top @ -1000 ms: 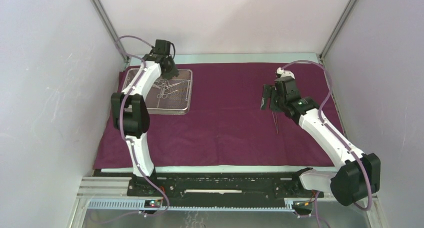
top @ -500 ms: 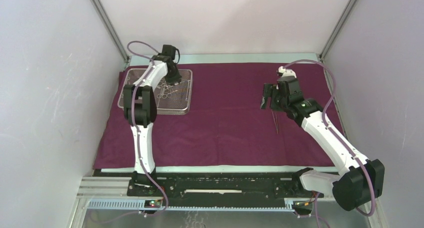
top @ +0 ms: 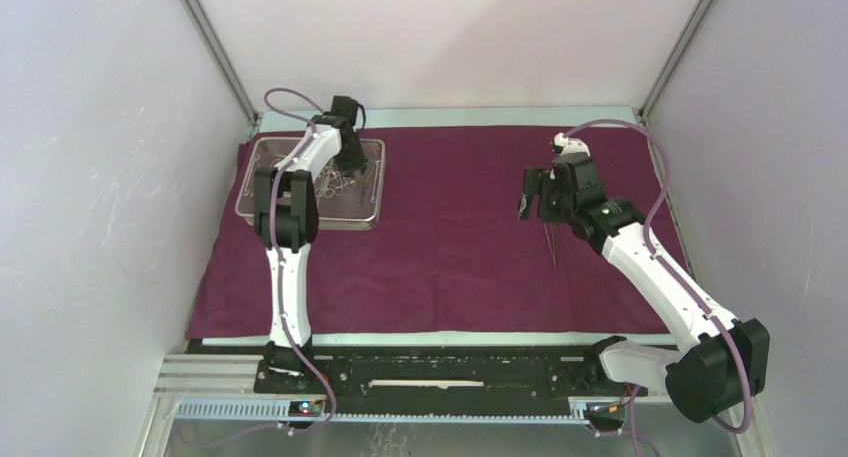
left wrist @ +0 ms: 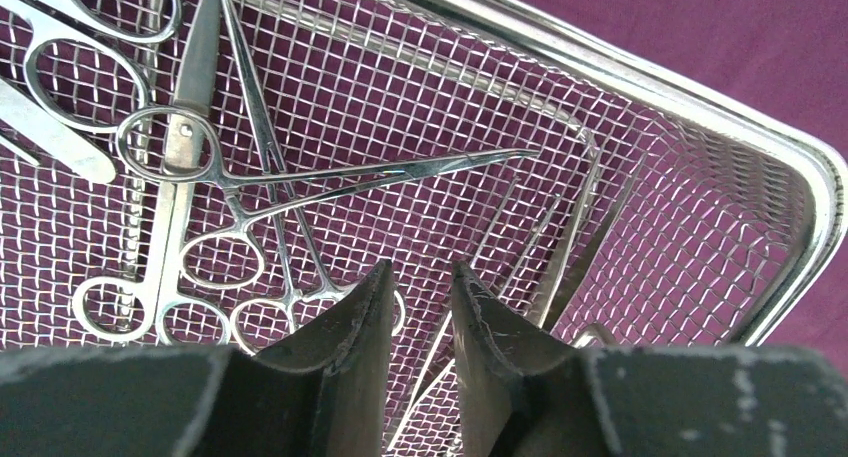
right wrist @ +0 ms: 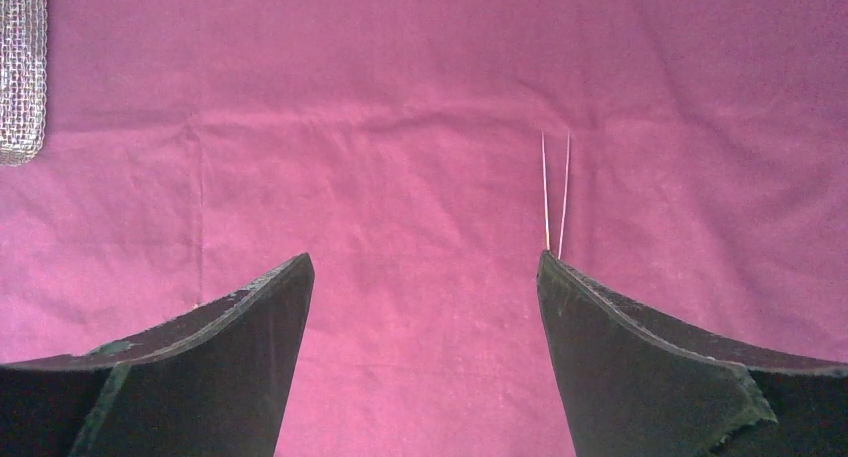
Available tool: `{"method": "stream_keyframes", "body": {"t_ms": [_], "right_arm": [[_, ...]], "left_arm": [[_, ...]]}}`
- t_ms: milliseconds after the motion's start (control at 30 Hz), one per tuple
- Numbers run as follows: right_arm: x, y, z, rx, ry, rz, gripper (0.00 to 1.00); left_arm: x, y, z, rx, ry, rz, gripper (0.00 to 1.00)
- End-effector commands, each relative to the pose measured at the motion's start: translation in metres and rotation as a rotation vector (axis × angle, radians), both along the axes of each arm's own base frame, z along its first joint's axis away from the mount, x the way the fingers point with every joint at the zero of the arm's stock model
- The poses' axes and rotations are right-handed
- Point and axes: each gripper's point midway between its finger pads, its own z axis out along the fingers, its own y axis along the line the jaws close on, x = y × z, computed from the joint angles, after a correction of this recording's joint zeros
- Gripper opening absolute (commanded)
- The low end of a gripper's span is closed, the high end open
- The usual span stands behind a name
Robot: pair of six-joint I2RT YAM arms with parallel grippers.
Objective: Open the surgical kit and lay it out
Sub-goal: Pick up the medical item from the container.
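The maroon cloth wrap [top: 450, 247] lies spread flat over the table. On its far left corner sits the silver wire-mesh tray [top: 363, 220]. The left wrist view shows the tray rim [left wrist: 700, 102], ring-handled scissors and forceps [left wrist: 300, 182], and thin tweezers [left wrist: 560, 247] inside. My left gripper [top: 350, 165] hangs low over the tray. Its jaws [left wrist: 422, 267] are a narrow gap apart, with nothing clamped between them. A thin pair of tweezers [top: 551, 245] lies on the cloth at the right. My right gripper [top: 533, 205] hovers beside it, wide open and empty [right wrist: 425, 259]. The tweezers [right wrist: 555, 192] point away just past its right finger.
Pale enclosure walls with metal corner posts [top: 215, 57] close in the left, right and back. A black rail [top: 440, 372] carrying the arm bases runs along the near edge. A corner of the mesh tray [right wrist: 22, 77] shows at the far left of the right wrist view.
The left arm's elbow has swung right and its gripper has shifted slightly right over the tray, jaws a little narrower. The right arm has barely moved.
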Motion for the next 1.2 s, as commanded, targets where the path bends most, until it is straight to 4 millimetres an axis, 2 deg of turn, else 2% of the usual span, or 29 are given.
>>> {"method": "stream_keyframes", "body": {"t_ms": [0,233,600,800,1167], "right_arm": [[0.007,0.007,0.02,0.035,-0.046,-0.005,0.92],[0.007,0.009,0.018,0.033,-0.044,0.002,0.92],[0.006,0.012,0.011,0.04,-0.034,0.007,0.92],[0.007,0.013,0.007,0.038,-0.026,0.01,0.92],[0.008,0.015,0.002,0.039,-0.016,0.017,0.92]], "left_arm": [[0.013,-0.009,0.024,-0.015,-0.07,-0.015,0.32],[0.012,-0.009,0.035,-0.012,-0.098,-0.018,0.33],[0.002,-0.015,0.016,0.003,-0.054,-0.035,0.33],[-0.001,-0.012,0.008,0.019,-0.029,-0.02,0.32],[-0.006,-0.005,-0.006,0.048,0.005,0.015,0.24]]}}
